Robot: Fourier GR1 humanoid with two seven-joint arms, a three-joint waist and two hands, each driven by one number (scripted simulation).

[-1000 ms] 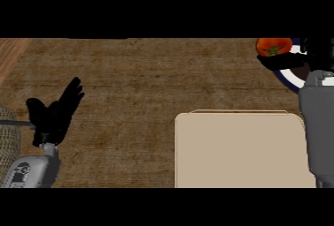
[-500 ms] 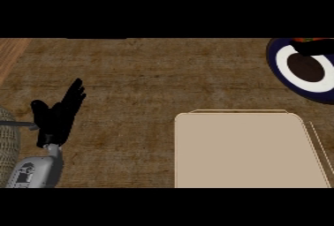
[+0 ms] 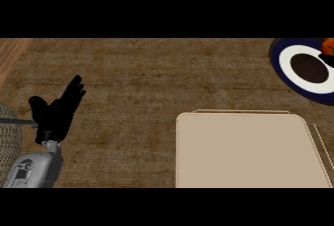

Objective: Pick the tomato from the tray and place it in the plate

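Left hand resting open, fingers straight. One tray well right of it, one plate far right, one tomato at plate's edge. Right hand barely visible; state indeterminable.

Wide bare stretch of brown counter ahead of me, open from my left hand across to the plate at the far right edge. The tray fills the lower right; a gap of counter separates it from the plate.
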